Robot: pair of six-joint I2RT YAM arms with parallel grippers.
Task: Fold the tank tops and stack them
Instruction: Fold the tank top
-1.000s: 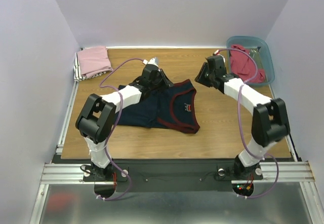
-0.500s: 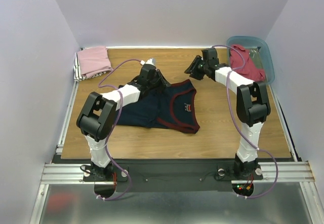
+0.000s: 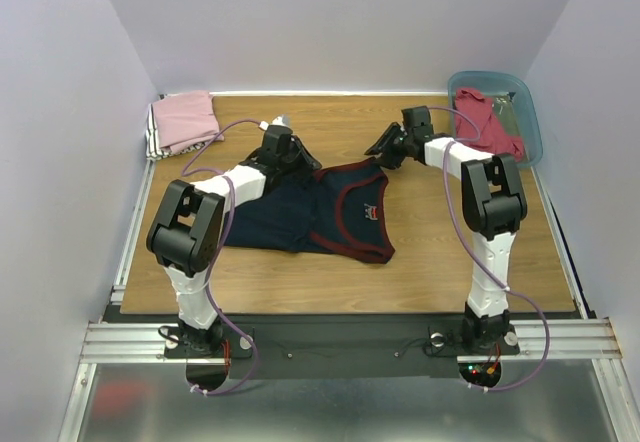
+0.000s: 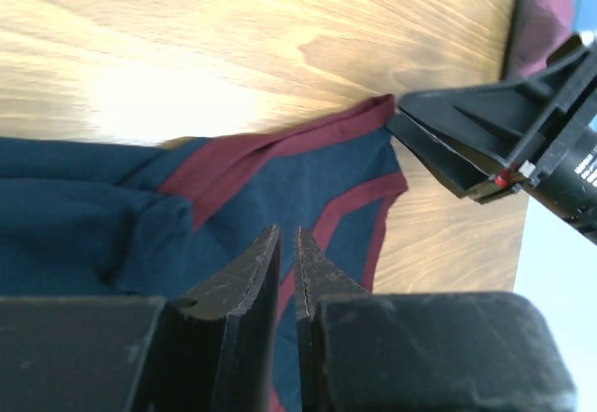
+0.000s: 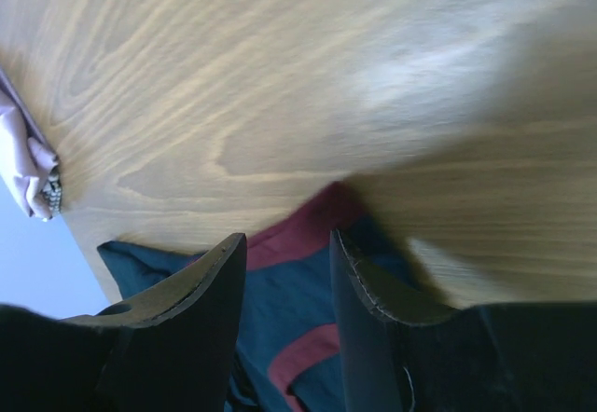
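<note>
The navy tank top point(image 3: 320, 217) lies spread but rumpled at the middle of the desk point(image 3: 450, 262). The left hand point(image 4: 285, 237) sits low over its far left part, fingers nearly closed (whether cloth is pinched between them cannot be told). The right hand point(image 5: 287, 240) is partly open, straddling the maroon strap corner point(image 5: 322, 209) — not yet closed on it.

Risks: a shallow closure catches only the trim edge, which slips out on lifting; a deep one scrapes the desk. Uneven pull between the hands — likely with one grip uncertain — skews the fold.
</note>
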